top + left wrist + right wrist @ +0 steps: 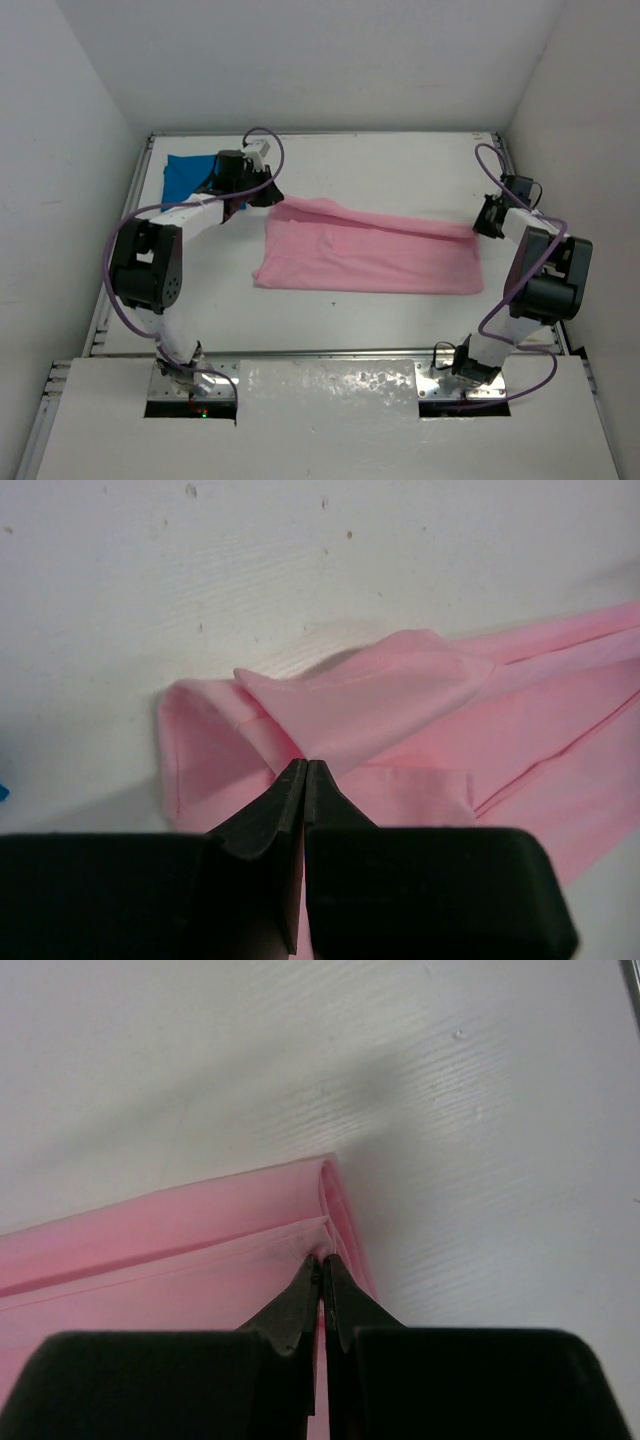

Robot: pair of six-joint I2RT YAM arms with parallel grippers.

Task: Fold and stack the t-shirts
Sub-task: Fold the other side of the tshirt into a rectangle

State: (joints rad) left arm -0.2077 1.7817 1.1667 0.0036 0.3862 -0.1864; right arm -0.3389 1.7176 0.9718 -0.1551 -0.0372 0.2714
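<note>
Pink t-shirt [370,255] lies mid-table as a long band; left gripper [268,192] is pinched shut on its 10 o'clock corner, right gripper [487,222] on its 2 o'clock corner (thin edge bites). Blue t-shirt [185,175] sits folded at the table's 10 o'clock. Risk: an uneven pull could slip a corner free and skew the fold.

White links, bulky black joint housings on left arm [150,265], right arm [550,270]; purple cables [262,129] looping alongside; matte black tapered fingers [268,815].
</note>
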